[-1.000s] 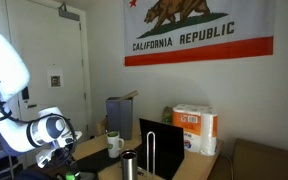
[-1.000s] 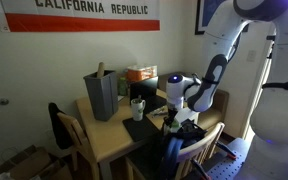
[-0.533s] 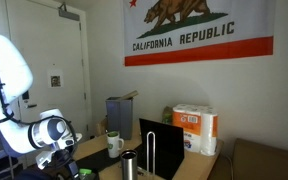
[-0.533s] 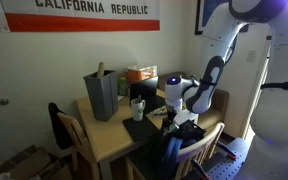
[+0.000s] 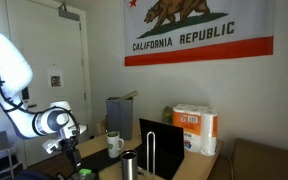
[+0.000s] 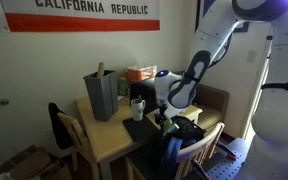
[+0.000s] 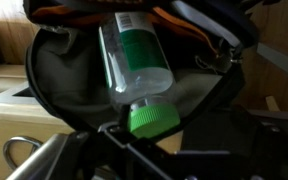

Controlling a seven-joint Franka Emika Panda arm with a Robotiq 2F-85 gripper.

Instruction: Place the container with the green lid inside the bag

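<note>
Clear, glossy plastic forms the body of the container with the green lid [image 7: 134, 62]; its ribbed cap [image 7: 152, 119] is a brighter, smooth plastic. The bag [image 7: 59, 85] is lined in dull olive-grey cloth with orange woven trim. In an exterior view, the surface [image 6: 109, 148] is pale wood with a light sheen. In an exterior view, the tumbler [image 5: 130, 165] is brushed steel, the mug [image 5: 115, 144] glossy white, the flag [image 5: 199, 30] matt cloth, and the paper rolls [image 5: 195, 130] are wrapped in shiny film.
</note>
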